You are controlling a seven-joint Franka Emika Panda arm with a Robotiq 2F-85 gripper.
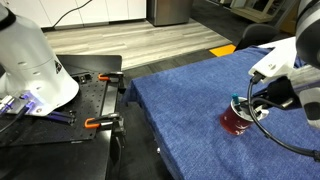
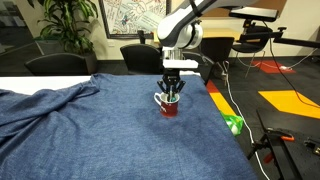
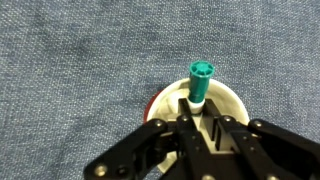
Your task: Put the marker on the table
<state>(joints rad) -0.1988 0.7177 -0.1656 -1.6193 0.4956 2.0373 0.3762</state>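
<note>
A teal-green marker (image 3: 198, 83) stands upright in a red mug (image 3: 160, 100) with a white inside, on the blue denim-covered table (image 3: 70, 60). My gripper (image 3: 199, 118) hangs straight over the mug, its black fingers shut on the marker just below its teal end. In both exterior views the gripper (image 1: 247, 103) (image 2: 172, 92) reaches down into the mug (image 1: 237, 122) (image 2: 167, 106); the marker's teal end can just be made out there.
A black bench with orange clamps (image 1: 95, 123) stands beside the table's edge. A white robot base (image 1: 30, 60) sits on it. Black office chairs (image 2: 140, 57) stand behind the table. The cloth is rumpled at one side (image 2: 40, 105). A green object (image 2: 234, 124) lies on the floor.
</note>
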